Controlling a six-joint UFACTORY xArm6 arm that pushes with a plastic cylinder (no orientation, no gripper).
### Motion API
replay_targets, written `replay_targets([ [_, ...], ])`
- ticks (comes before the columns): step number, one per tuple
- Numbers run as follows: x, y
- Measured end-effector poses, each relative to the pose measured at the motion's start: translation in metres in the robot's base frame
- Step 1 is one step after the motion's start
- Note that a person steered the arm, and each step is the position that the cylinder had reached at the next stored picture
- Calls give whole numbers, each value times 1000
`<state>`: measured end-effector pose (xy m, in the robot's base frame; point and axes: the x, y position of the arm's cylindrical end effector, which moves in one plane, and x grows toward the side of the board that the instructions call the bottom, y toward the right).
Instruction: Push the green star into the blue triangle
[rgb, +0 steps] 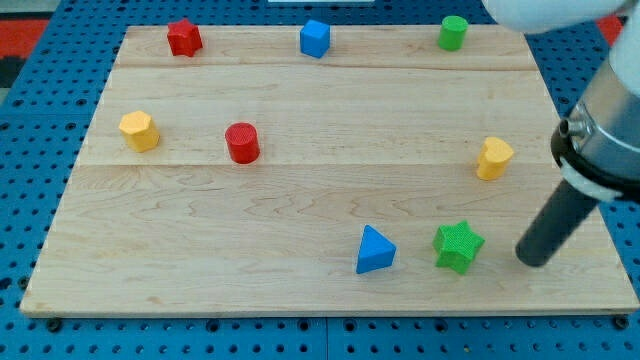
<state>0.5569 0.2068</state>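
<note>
- Board (300, 200): a pale wooden table top carrying eight small blocks, all well apart except the two task blocks at the view's bottom right.
- Arm: enters from the view's right; it ends in a dark rod, and my tip (534, 262) rests on the board just to the right of the green star, apart from it — no contact visible.
- Pincer: the rig has none, only the plain rod, so there is no apart-or-together state to report.
- Green star (459, 245): sits near the board's bottom edge, close beside the blue triangle (375, 250) on its left, with a narrow gap of bare wood between them.
- Handling, as a judgement: the star looks light, rigid and free to slide on smooth wood. Its points may make it spin if struck off-centre, so I would meet its right face at mid-height of its outline and push straight toward the view's left.
- Containers: none in view — nothing holds anything.
- Other blocks: red star (184, 37), blue cube (315, 38) and green cylinder (453, 32) along the top; yellow block (139, 131) and red cylinder (242, 142) at left; a second yellow block (493, 158) above the star. None lies in the push line.
</note>
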Motion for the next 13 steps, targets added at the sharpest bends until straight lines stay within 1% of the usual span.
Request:
replay_targets([
  [1,-8,-33],
  [3,2,-200],
  [4,-8,-174],
  [5,-8,-78],
  [6,59,-52],
  [7,62,-56],
  [8,61,-103],
  [9,61,-178],
  [10,43,-243],
  [11,-7,-273],
  [12,7,-305],
  [13,8,-387],
])
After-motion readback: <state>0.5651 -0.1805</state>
